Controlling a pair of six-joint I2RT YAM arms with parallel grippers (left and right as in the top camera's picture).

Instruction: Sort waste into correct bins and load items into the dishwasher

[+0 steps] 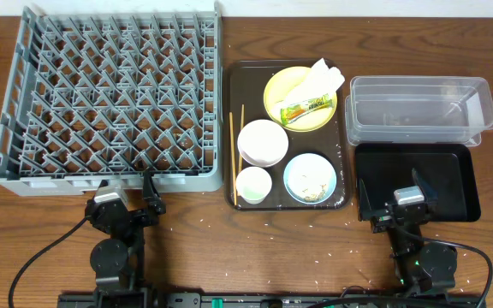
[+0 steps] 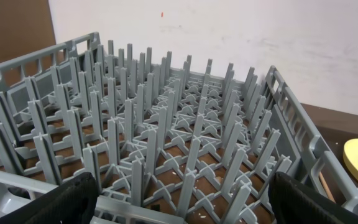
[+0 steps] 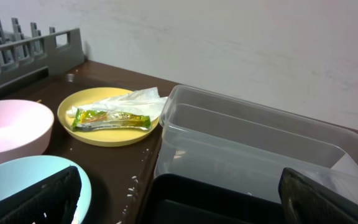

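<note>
brown wooden table [image 1: 229,248], white wall behind; dark serving tray [image 1: 251,103] mid-table with yellow plate [image 1: 276,94], napkin [image 1: 319,77], wrapper [image 1: 305,107], white bowl [image 1: 262,141], blue bowl [image 1: 309,177], cup [image 1: 252,185], chopsticks [image 1: 234,154]; left of it, dish rack [image 1: 109,94]; right of it, clear tub [image 1: 418,107] and black tray [image 1: 452,180]; left gripper [image 1: 125,184] and right gripper [image 1: 394,195] spread wide, holding nothing

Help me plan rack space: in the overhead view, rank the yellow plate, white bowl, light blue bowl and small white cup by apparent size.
1. yellow plate, clearly the largest.
2. white bowl and light blue bowl: they look about alike, so I won't rank them.
3. small white cup, the smallest.
</note>
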